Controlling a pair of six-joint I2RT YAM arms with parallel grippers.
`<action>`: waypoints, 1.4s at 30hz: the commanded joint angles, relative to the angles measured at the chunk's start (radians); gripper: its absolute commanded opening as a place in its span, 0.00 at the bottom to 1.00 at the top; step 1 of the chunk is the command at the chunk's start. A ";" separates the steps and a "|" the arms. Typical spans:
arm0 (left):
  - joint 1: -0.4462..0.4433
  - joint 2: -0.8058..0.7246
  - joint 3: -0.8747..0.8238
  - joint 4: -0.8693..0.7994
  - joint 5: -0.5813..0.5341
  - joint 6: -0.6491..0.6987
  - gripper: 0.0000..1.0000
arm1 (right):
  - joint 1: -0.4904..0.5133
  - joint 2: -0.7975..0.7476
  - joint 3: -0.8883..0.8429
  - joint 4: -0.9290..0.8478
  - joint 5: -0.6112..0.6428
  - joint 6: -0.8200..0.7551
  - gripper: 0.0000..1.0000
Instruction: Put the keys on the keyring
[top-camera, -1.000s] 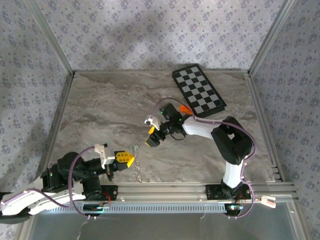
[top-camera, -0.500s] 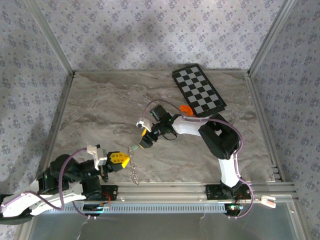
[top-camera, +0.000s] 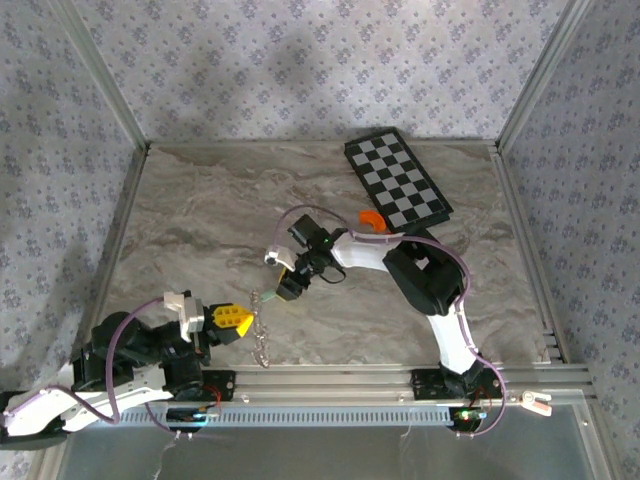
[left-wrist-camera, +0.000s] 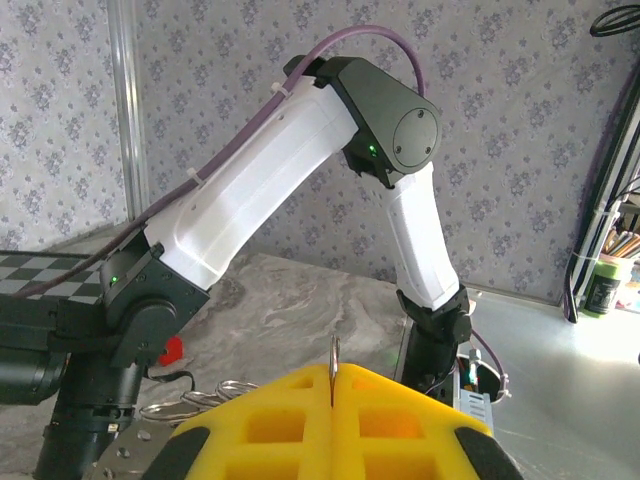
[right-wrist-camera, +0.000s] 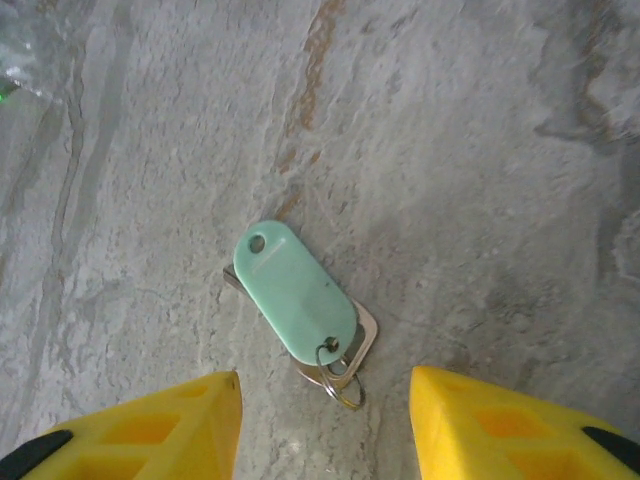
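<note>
The left gripper was clamped shut near the front of the table, and from its wrist camera a thin sliver of metal stood pinched upright between the yellow fingers. From above, the keyring ran as a silvery chain from just past those fingertips toward the near edge. The right gripper hung close over the marble top with its jaws apart. The key, a pale green tag lying flat over a metal blade with a small ring at one end, sat between and just ahead of its two yellow fingers, touching neither. It lay just beside the far end of the chain. A checkered board and an orange piece sat further back.
</note>
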 joint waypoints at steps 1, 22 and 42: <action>-0.004 -0.016 0.002 0.051 0.005 -0.019 0.00 | 0.005 0.020 0.027 -0.049 0.002 -0.028 0.46; -0.004 -0.033 -0.020 0.063 0.006 -0.030 0.00 | 0.021 0.046 0.048 -0.048 0.009 -0.043 0.22; -0.004 -0.051 -0.029 0.063 -0.003 -0.027 0.00 | 0.027 0.014 0.039 -0.059 0.048 -0.042 0.00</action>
